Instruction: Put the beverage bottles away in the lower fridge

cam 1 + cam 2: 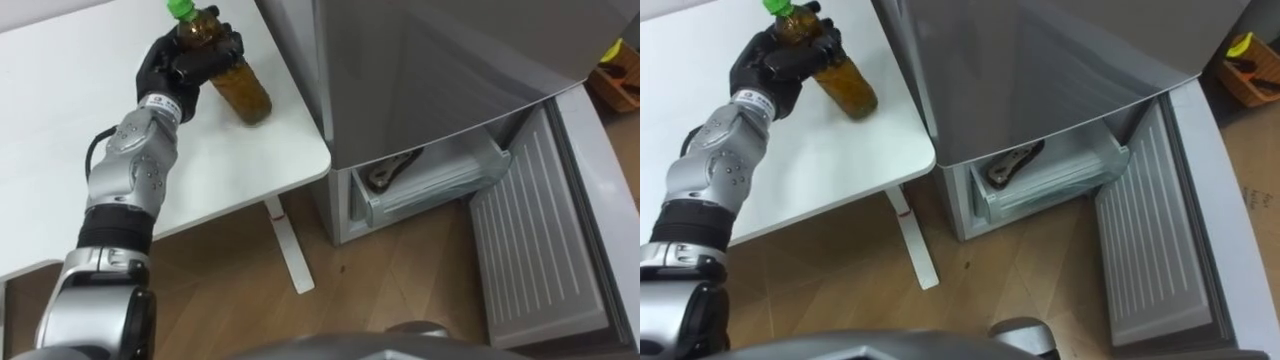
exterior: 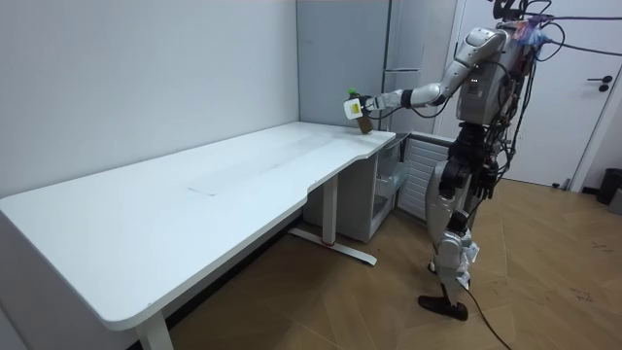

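Observation:
A brown drink bottle [image 1: 240,88] with a green cap [image 1: 179,9] is tilted above the white table [image 1: 60,110], near its corner by the fridge. My left hand [image 1: 185,58] is shut on the bottle's upper part; the same bottle [image 1: 845,88] and left hand [image 1: 775,55] show in the right eye view. In the room view I stand beside the fridge [image 2: 384,58] with the left arm stretched over the table, holding the bottle [image 2: 360,112] up. The lower fridge door [image 1: 545,230] stands open, and a clear drawer [image 1: 430,180] shows inside.
The grey upper fridge body [image 1: 440,60] stands right of the table. A dark object [image 1: 390,172] lies in the open drawer. A wooden box [image 1: 615,75] sits at the far right. Wood floor lies below the table's edge and white leg [image 1: 285,245].

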